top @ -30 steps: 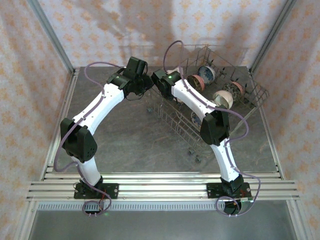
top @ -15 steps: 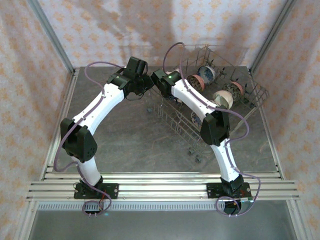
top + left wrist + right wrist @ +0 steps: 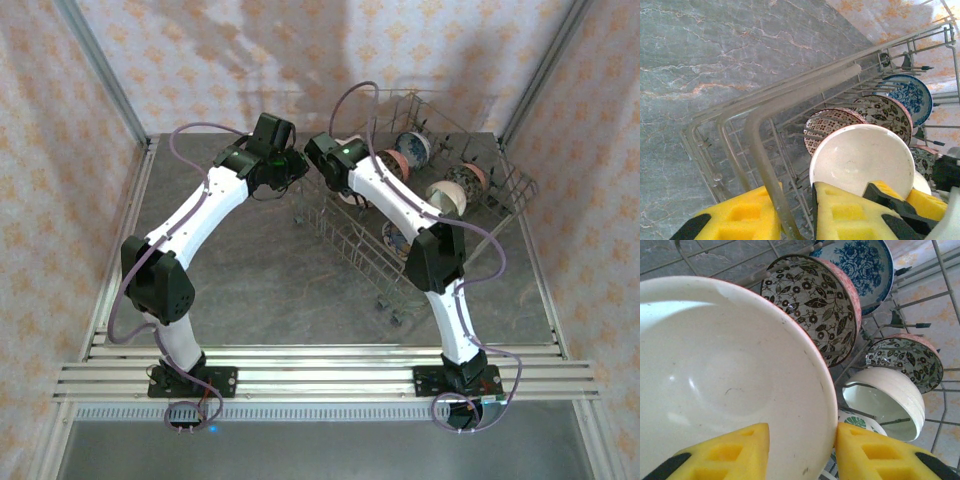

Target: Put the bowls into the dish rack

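Right gripper (image 3: 801,442) straddles cream bowl (image 3: 715,370) rim (jaws part open).

No readable text, no labels, brands or numbers (bowls (image 3: 812,305) bear patterns, not lettering)

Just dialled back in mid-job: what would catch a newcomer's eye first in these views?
The big cream bowl looms in the right wrist view, its rim between the right gripper's parted fingers. Just beyond it, a black-floral bowl and a blue bowl stand in the dish rack. In the left wrist view, the left gripper straddles the rack's corner rail.
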Robot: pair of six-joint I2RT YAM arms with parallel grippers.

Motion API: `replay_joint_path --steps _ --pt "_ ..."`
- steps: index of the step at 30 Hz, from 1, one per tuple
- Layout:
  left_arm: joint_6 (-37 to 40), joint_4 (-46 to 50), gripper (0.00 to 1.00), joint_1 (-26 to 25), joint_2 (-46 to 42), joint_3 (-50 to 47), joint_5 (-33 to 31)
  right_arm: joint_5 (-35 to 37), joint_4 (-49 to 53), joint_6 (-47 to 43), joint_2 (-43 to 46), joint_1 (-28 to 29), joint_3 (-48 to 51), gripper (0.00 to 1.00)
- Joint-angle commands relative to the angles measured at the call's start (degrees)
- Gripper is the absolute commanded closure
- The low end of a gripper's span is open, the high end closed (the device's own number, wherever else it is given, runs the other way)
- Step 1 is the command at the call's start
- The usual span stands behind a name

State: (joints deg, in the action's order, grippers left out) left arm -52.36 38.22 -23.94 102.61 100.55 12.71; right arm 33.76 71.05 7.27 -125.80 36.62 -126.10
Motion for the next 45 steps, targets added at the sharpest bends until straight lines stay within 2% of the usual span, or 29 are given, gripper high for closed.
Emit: replay_joint_path --steps 1,11,15,19,28,38,45 --pt "1.29 0.65 0.79 -1.64 0.99 3.01 4.09 -2.10 -0.95 0.29 2.35 -1.41 0.63 0.62" --pt "1.48 1.59 0.79 -1.87 1.87 4.29 3.99 -5.83 -2.51 -1.02 1.85 -3.50 -1.49 0.63" --pt "1.64 1.87 0.79 -1.90 1.98 4.61 4.02 -10.44 -4.07 -2.58 3.22 -4.98 -1.10 0.62" --pt "1.84 2.29 0.79 -1.92 2.24 4.93 4.33 -18.66 -4.92 -2.87 4.56 -7.48 -1.51 0.62" --pt "2.12 2.83 0.79 -1.95 2.42 5.25 4.23 -22.99 -3.33 -5.22 3.25 -10.16 -6.25 0.62" --pt "2.21 3.35 0.79 -1.96 2.76 5.57 4.30 -30.57 1.89 -8.53 -0.14 -14.29 -11.05 0.74" --pt "2.38 3.90 0.79 -2.14 3.13 6.17 4.28 -36.91 3.93 -11.04 -2.06 -16.40 -11.98 0.77"
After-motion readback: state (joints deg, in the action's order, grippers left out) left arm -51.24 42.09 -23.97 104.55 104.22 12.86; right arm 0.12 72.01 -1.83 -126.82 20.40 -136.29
